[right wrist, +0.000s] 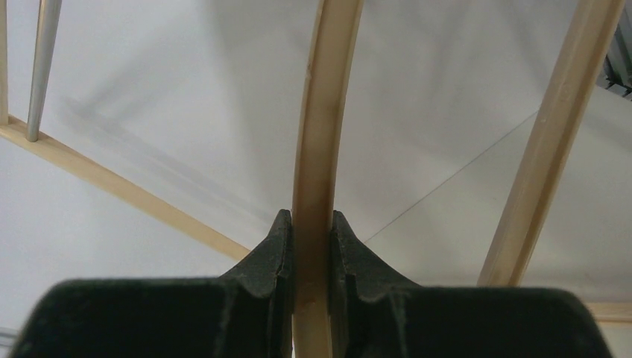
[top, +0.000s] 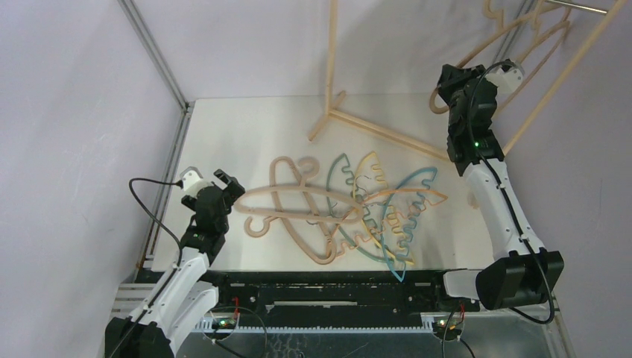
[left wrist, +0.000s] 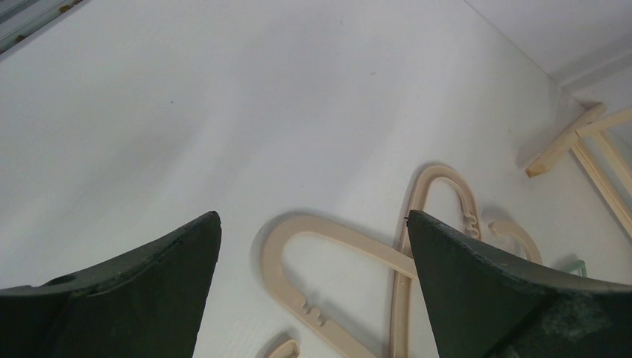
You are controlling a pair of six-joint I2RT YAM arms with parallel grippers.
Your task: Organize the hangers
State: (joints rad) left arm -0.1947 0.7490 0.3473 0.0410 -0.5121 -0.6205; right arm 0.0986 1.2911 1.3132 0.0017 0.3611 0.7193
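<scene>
top cam: your right gripper was raised at the far right of the table, beside the wooden rack. wrist cam: its jaws were pinched nearly together on a beige hanger, both pads pressed to the bar's sides, w/ the bar running upright btwn them. behind it stood a rack leg on the right & the metal rod at the left edge. whether that hanger's hook sat on the rod couldn't be told.

your left gripper hovered over the near-left part of the table, jaws spread wide w/ nothing held. just ahead of it lay the beige hangers, overlapping ea. other flat on the surface. in the wrist view one loop end showed btwn the fingertips, untouched.

the rest of the pile lay mid-table, right of the beige ones & tangled w/ them: a teal hanger, a blue hanger, a yellow hanger & an orange hanger, all crossing one another.
</scene>
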